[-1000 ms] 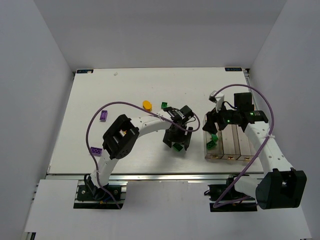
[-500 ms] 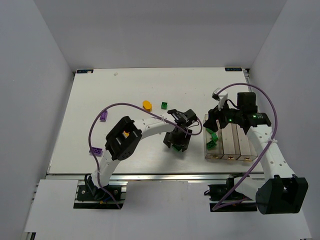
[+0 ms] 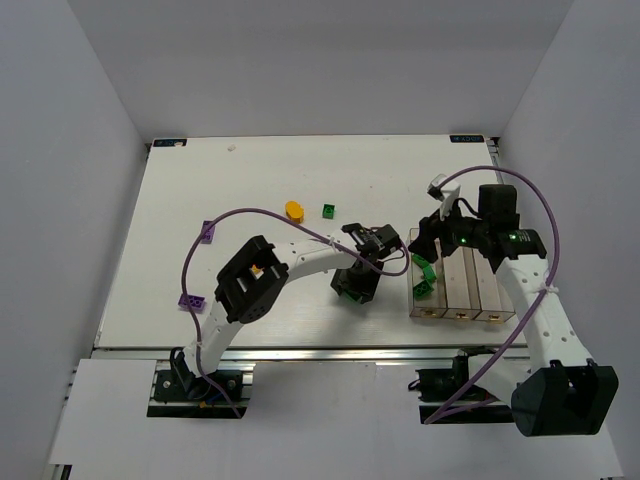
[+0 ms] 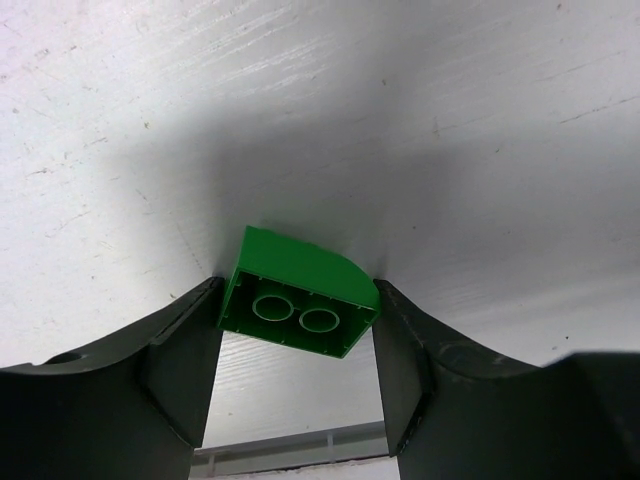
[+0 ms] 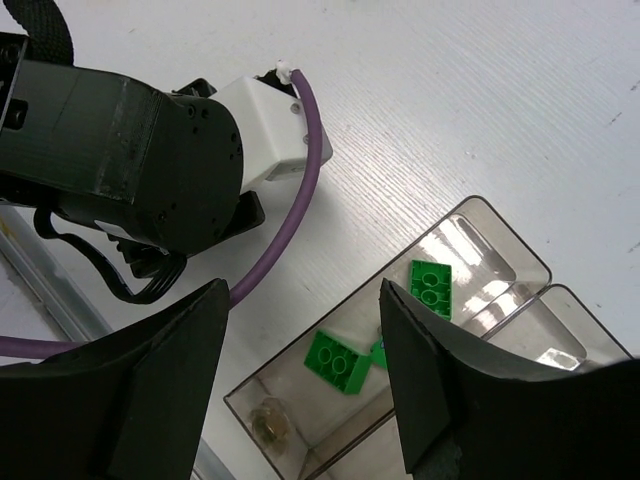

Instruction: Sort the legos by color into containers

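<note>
2 grippers inspected: left gripper clamped a green lego on the table left of the containers, while right gripper hung jaws apart and empty over the containers' leftmost bin, which held other green legos.

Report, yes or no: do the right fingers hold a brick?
No, the right fingers stand apart with nothing between them, above the green bricks in the container.

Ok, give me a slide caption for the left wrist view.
Left gripper straddles a green brick lying on the white table.
</note>
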You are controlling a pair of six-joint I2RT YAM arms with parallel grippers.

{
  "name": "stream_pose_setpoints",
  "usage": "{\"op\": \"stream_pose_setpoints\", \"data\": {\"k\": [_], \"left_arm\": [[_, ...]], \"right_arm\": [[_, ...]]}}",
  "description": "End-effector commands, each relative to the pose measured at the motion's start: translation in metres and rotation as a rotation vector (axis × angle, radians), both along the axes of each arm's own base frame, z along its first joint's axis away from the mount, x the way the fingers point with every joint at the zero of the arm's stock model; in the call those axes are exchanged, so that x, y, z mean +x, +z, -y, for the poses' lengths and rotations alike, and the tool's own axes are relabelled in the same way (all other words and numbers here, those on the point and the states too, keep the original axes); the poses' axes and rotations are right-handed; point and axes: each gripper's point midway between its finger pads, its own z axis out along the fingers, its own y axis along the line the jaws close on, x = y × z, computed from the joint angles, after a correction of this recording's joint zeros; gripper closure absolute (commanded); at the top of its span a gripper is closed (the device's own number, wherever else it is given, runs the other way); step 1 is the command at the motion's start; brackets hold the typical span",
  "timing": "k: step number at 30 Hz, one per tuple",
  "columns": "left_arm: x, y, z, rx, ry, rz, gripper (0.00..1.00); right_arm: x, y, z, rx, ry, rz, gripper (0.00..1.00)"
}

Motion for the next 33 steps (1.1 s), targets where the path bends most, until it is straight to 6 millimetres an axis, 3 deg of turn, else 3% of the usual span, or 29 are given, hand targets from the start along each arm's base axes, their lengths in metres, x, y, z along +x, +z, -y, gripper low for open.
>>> {"op": "stream_pose_setpoints", "data": {"k": [1,2,4,5,7,10,14,20,21,23,24,31,33], "left_arm": [[0.01,0.019,0.009,-0.048,-0.002,0.066,0.61],[0.011,0.025,0.013,-0.071,-0.006,0.074,0.63],[0.014,0.049,0.026,-0.16,-0.019,0.099,0.68],[0.021,0.059,0.035,-0.225,-0.022,0.119,0.7],[0.017,0.085,0.054,-0.344,-0.068,0.114,0.71],[0.014,0.121,0.089,-0.527,-0.154,0.107,0.72],[0.015,0.154,0.126,-0.699,-0.255,0.125,0.73],[0.022,0.17,0.158,-0.796,-0.318,0.13,0.72],[0.023,0.158,0.163,-0.784,-0.32,0.113,0.71],[0.024,0.157,0.17,-0.801,-0.334,0.103,0.7],[0.024,0.148,0.173,-0.793,-0.334,0.089,0.68],[0.023,0.126,0.184,-0.789,-0.345,0.038,0.38],[0.024,0.124,0.184,-0.787,-0.342,0.036,0.35]], "right_arm": [[0.007,0.02,0.003,0.009,-0.034,0.071,0.33],[0.008,0.023,0.005,0.008,-0.051,0.081,0.34],[0.019,0.028,0.015,-0.006,-0.146,0.095,0.53],[0.025,0.029,0.026,-0.033,-0.217,0.109,0.8],[0.034,0.04,0.036,-0.017,-0.321,0.141,1.0],[0.042,0.052,0.051,-0.008,-0.445,0.182,1.0],[0.043,0.063,0.062,0.006,-0.526,0.211,1.0],[0.039,0.066,0.066,0.008,-0.547,0.228,1.0],[0.039,0.067,0.068,0.007,-0.553,0.232,1.0],[0.039,0.068,0.069,0.009,-0.557,0.239,1.0],[0.038,0.069,0.068,0.009,-0.554,0.242,1.0],[0.036,0.069,0.07,0.009,-0.557,0.25,1.0],[0.035,0.07,0.07,0.011,-0.556,0.255,1.0]]}}
